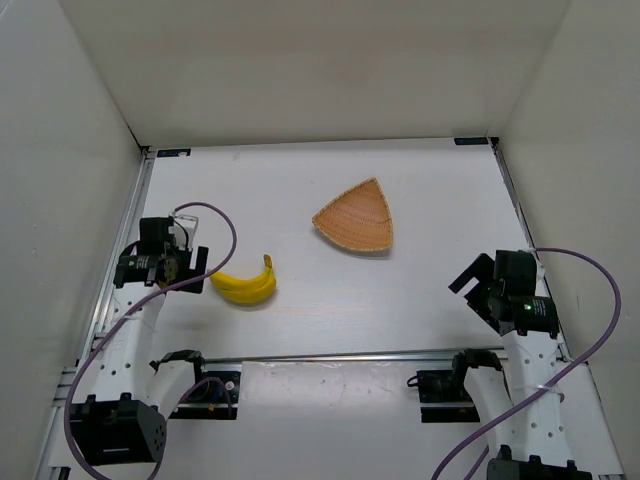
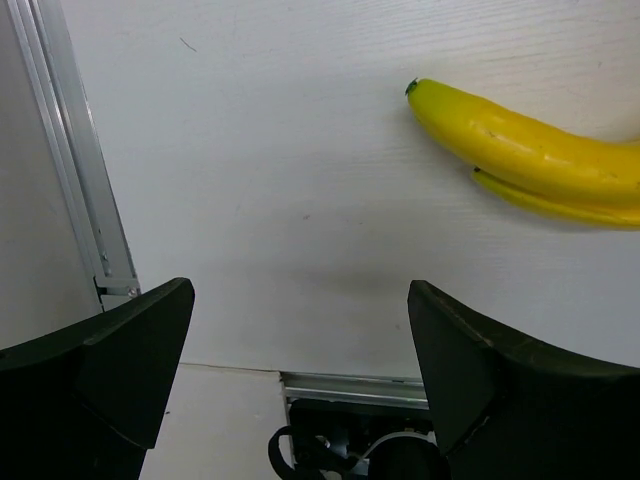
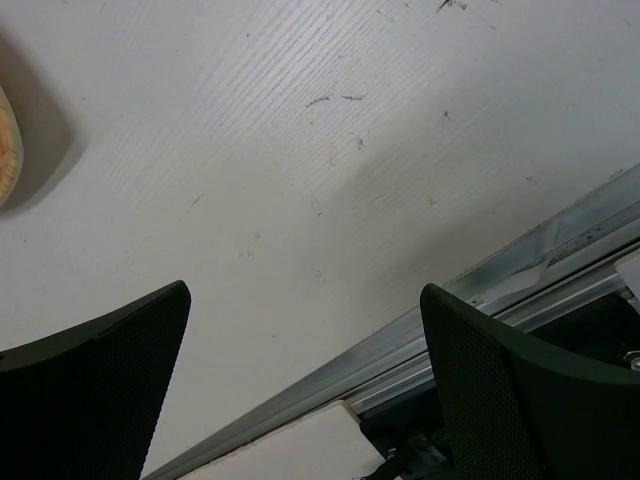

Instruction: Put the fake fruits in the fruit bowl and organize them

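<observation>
A small bunch of yellow plastic bananas (image 1: 246, 286) lies on the white table, left of centre; it also shows at the upper right of the left wrist view (image 2: 540, 155). The tan wicker fruit bowl (image 1: 357, 218), a rounded triangle, sits empty further back and to the right; a sliver of it shows at the left edge of the right wrist view (image 3: 8, 150). My left gripper (image 1: 190, 262) is open and empty, just left of the bananas, not touching them (image 2: 300, 330). My right gripper (image 1: 468, 280) is open and empty at the right, well away from the bowl (image 3: 305, 335).
White walls enclose the table on three sides. An aluminium rail (image 1: 330, 356) runs across the near edge, and another (image 2: 75, 160) runs along the left side. Purple cables (image 1: 215, 225) loop from both arms.
</observation>
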`<state>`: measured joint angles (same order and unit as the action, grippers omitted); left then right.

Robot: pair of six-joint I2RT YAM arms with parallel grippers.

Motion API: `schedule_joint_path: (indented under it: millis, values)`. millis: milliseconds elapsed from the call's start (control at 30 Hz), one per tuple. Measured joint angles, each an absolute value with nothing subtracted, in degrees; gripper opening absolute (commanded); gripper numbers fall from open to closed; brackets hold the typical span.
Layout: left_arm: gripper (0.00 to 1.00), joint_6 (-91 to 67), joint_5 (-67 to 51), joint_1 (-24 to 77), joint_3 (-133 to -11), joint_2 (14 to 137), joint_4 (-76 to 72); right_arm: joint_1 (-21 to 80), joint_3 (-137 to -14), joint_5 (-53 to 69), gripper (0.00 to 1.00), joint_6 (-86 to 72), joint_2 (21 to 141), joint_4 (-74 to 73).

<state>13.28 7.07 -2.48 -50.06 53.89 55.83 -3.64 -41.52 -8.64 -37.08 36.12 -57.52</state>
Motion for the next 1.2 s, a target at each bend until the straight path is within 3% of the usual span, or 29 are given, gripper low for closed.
schedule_joint_path:
  millis: [233, 467, 667, 933, 1033, 1067, 1133, 1200]
  values:
    - [1.00, 19.92, 5.74, -0.27, -53.78, 57.30, 60.16, -3.64, -42.89, -7.75, 1.00, -33.36, 39.24, -57.25]
    - [1.00, 26.81, 3.95, 16.45, -71.24, 71.64, 62.87, -3.64, -43.79, -3.18, 1.00, -28.16, 43.07, -53.01]
    - [1.00, 32.16, 3.01, 29.91, -63.33, 75.79, 62.08, -3.64, -43.79, -0.80, 1.00, -26.59, 45.23, -51.46]
    - [0.99, 37.52, 3.88, 32.05, -56.73, 81.56, 59.81, -3.64, -43.79, 0.08, 1.00, -26.04, 43.55, -50.85]
    - [0.85, 37.56, 5.21, 31.88, -56.47, 85.80, 56.64, -3.64, -43.77, 0.27, 1.00, -25.91, 43.55, -50.81]
    - [0.70, 37.30, 5.23, 31.64, -56.62, 87.31, 55.79, -3.64, -43.77, 0.32, 1.00, -25.89, 43.55, -50.81]
    - [0.56, 36.77, 5.13, 31.46, -56.86, 89.97, 54.74, -3.64, -43.77, 0.43, 1.00, -25.87, 43.55, -50.81]
    - [0.33, 36.38, 5.19, 31.38, -57.14, 91.64, 54.26, -3.64, -43.77, 0.43, 1.00, -25.87, 43.55, -50.81]
